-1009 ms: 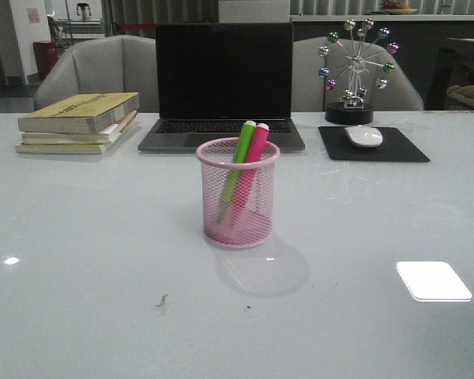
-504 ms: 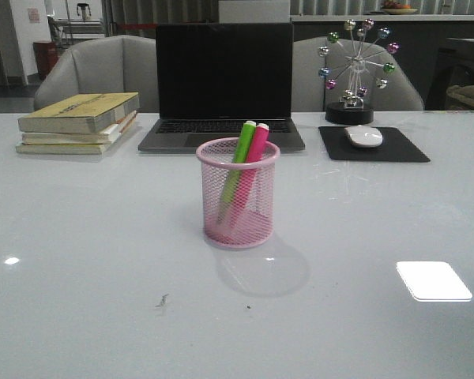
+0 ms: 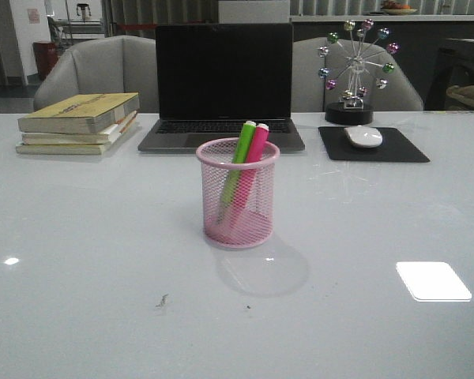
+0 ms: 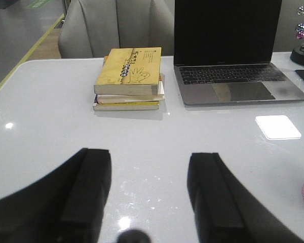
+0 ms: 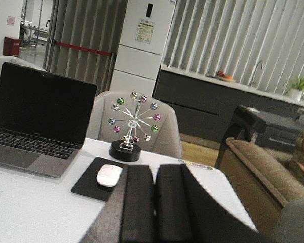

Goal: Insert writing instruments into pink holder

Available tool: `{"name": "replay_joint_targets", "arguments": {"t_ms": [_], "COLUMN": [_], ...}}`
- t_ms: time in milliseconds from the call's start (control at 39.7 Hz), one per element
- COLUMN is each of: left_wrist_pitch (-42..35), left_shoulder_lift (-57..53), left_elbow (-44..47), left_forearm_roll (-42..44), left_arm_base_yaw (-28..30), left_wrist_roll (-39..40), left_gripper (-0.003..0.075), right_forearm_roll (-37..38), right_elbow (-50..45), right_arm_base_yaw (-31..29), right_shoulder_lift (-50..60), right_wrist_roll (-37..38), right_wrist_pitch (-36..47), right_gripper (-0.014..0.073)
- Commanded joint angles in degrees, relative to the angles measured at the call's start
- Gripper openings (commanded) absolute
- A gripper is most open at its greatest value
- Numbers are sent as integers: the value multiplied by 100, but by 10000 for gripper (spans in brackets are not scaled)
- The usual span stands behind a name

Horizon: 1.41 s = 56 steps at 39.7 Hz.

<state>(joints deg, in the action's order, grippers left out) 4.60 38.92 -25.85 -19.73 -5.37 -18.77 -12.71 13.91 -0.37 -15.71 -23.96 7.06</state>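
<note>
both markers, green marker [image 3: 238, 155] and pink marker [image 3: 253, 158], lean toward one o'clock inside the pink holder [image 3: 238, 194] at table centre, so i judge insertion done. my left gripper [image 4: 149, 190] is partly open; my right gripper [image 5: 155, 202] is pinched together, empty.

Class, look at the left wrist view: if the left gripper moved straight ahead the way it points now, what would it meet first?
Probably the stack of books. The open left gripper faces bare table first; the laptop lies off to one side. Depth and height are unclear.
</note>
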Motion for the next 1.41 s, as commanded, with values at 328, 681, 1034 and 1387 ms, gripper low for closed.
{"name": "replay_joint_targets", "arguments": {"t_ms": [328, 681, 1034, 1387], "left_wrist_pitch": [-416, -391, -391, -391], "left_shoulder_lift": [-33, -33, -33, -33], "left_elbow": [-178, -178, -178, -178], "left_forearm_roll": [-23, -23, -23, -23], "left_arm_base_yaw": [16, 16, 16, 16], "left_wrist_roll": [8, 8, 8, 8], "left_gripper": [405, 405, 405, 405], "right_forearm_roll": [-628, -1239, -1346, -1346], "right_elbow": [-1182, -1575, -1575, -1575], "right_arm_base_yaw": [6, 6, 6, 6], "right_shoulder_lift": [983, 1631, 1638, 1638], "right_wrist_roll": [-52, -52, -52, -52], "right_wrist_pitch": [17, -706, -674, -674], "right_gripper": [57, 57, 57, 57]}}
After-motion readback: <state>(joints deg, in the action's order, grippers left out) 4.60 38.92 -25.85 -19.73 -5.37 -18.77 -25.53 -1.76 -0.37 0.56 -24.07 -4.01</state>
